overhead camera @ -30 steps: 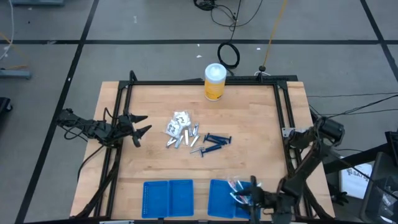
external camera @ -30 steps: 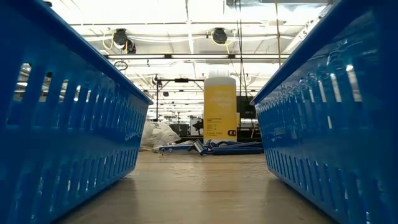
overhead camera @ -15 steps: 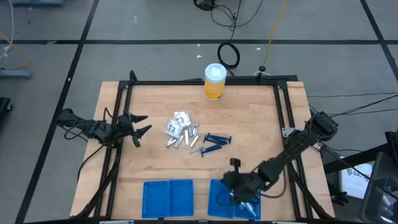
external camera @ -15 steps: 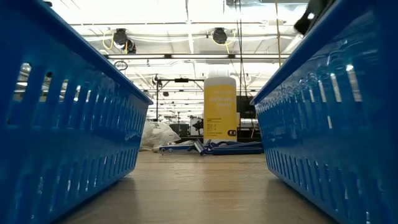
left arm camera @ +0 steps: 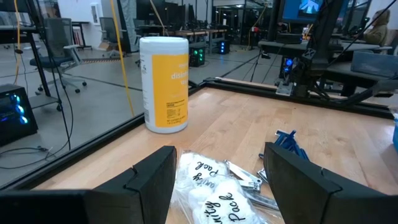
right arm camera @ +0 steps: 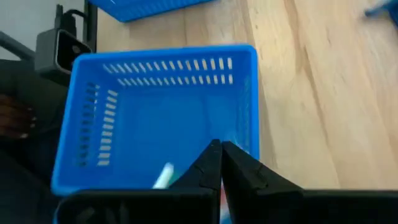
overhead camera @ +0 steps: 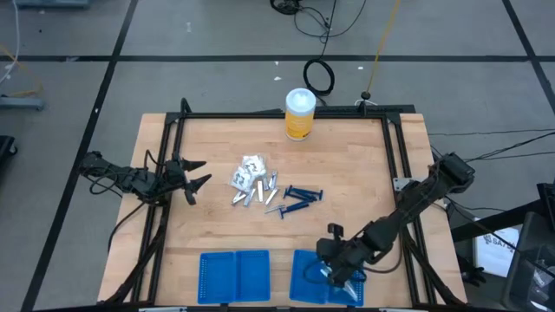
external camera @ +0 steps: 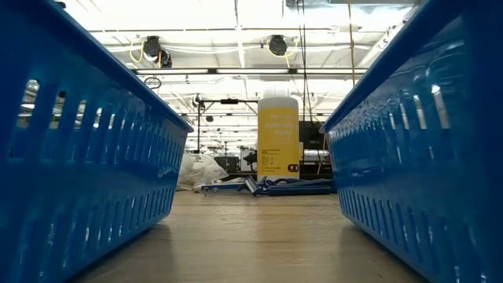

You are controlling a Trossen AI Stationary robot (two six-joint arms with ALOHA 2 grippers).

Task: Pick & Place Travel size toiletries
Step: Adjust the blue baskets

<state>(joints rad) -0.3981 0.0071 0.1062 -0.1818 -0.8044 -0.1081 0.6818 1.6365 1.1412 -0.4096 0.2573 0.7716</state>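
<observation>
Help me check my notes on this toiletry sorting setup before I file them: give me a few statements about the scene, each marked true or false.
1. The right gripper is over the right blue basket with its fingers shut. True.
2. The yellow canister lies on its side in the middle of the table. False: it stands upright at the far edge.
3. The left gripper is open and holds nothing. True.
4. The left blue basket holds the white packets. False: the packets lie in the pile at mid-table.
5. The dark blue sticks lie beside the silver tubes. True.
</observation>
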